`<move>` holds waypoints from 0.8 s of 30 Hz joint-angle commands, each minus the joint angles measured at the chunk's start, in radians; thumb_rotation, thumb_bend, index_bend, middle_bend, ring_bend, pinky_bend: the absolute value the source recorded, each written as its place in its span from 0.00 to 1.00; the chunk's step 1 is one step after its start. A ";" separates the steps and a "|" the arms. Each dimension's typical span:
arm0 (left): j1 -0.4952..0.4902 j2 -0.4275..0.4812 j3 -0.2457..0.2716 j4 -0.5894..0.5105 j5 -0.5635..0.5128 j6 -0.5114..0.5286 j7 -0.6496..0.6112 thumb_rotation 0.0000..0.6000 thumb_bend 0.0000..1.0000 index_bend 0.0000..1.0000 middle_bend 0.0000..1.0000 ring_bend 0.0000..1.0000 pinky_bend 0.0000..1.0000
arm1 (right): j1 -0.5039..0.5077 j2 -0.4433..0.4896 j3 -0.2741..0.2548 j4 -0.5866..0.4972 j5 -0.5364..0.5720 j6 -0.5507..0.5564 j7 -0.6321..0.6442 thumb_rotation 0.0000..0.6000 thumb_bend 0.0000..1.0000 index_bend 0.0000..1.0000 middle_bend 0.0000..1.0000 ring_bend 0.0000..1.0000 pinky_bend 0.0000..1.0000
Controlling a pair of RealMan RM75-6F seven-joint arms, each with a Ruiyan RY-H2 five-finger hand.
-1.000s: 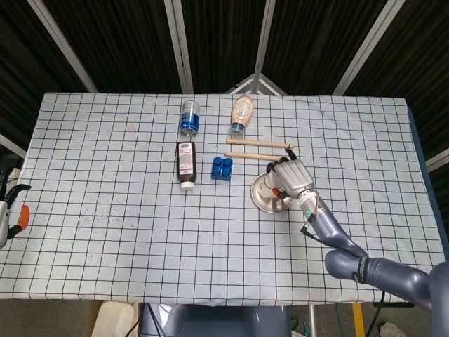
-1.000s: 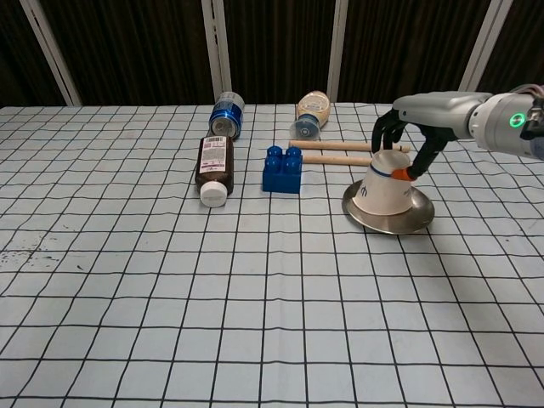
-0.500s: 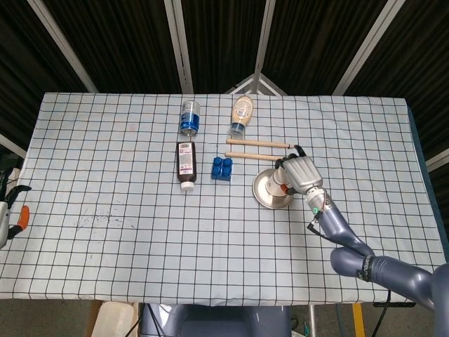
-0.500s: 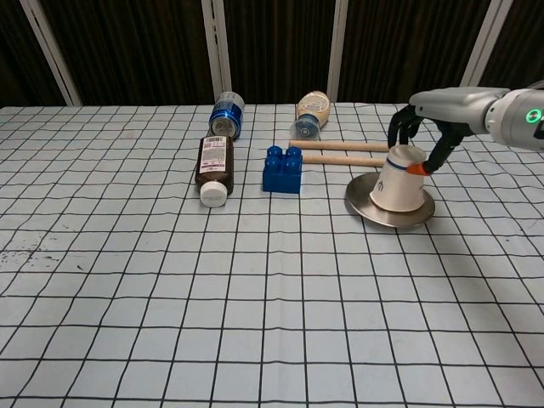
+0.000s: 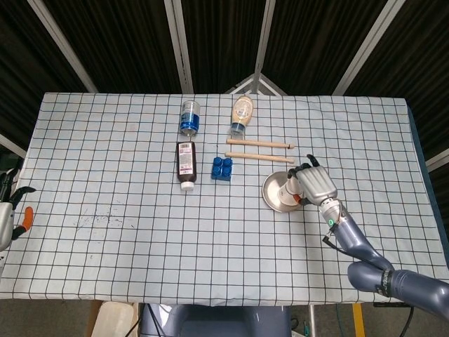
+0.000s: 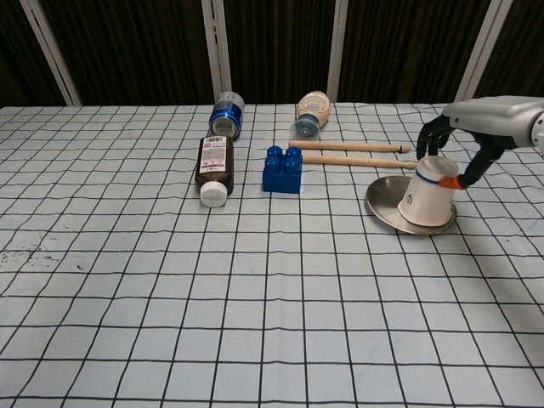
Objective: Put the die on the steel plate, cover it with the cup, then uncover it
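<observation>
A white paper cup stands upside down, slightly tilted, on the steel plate, right of the table's middle. My right hand grips the cup's upper end from above, fingers around it and an orange-tipped thumb on its right side. In the head view the same hand covers most of the cup on the plate. The die is hidden from both views. My left hand hangs at the table's far left edge, fingers apart and holding nothing.
A blue toy brick lies left of the plate, with two wooden dowels just behind it. A brown bottle, a blue and silver can and a tan bottle lie further back.
My right hand has slid to the right with the cup in its grip, and the steel plate has moved right along with it, away from the blue brick. The left hand is still.
</observation>
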 commanded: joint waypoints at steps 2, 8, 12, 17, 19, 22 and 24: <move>-0.002 -0.002 0.001 -0.002 0.002 -0.002 0.005 1.00 0.69 0.31 0.00 0.00 0.16 | -0.001 -0.007 0.001 -0.015 -0.028 0.005 0.015 1.00 0.45 0.51 0.49 0.26 0.00; -0.001 -0.001 -0.001 0.000 -0.003 -0.002 0.005 1.00 0.69 0.31 0.00 0.00 0.16 | 0.023 -0.050 0.024 0.015 -0.037 -0.011 0.036 1.00 0.45 0.52 0.49 0.26 0.00; -0.002 -0.001 -0.003 0.005 -0.007 -0.004 0.002 1.00 0.69 0.31 0.00 0.00 0.16 | 0.038 -0.084 0.040 0.044 -0.042 -0.025 0.062 1.00 0.45 0.52 0.49 0.26 0.00; -0.004 -0.004 -0.001 0.009 -0.007 -0.010 0.005 1.00 0.69 0.32 0.00 0.00 0.16 | 0.066 -0.132 0.064 0.111 -0.042 -0.059 0.101 1.00 0.45 0.52 0.49 0.26 0.00; -0.005 -0.005 -0.002 0.010 -0.008 -0.010 0.006 1.00 0.69 0.32 0.00 0.00 0.16 | 0.075 -0.144 0.071 0.138 -0.041 -0.070 0.112 1.00 0.45 0.52 0.49 0.26 0.00; -0.004 -0.005 -0.003 0.012 -0.011 -0.009 0.005 1.00 0.69 0.32 0.00 0.00 0.16 | 0.081 -0.154 0.080 0.176 -0.037 -0.082 0.131 1.00 0.46 0.52 0.49 0.26 0.00; -0.004 -0.005 -0.004 0.013 -0.012 -0.010 0.005 1.00 0.69 0.32 0.00 0.00 0.16 | 0.081 -0.154 0.082 0.193 -0.035 -0.086 0.138 1.00 0.45 0.52 0.49 0.26 0.00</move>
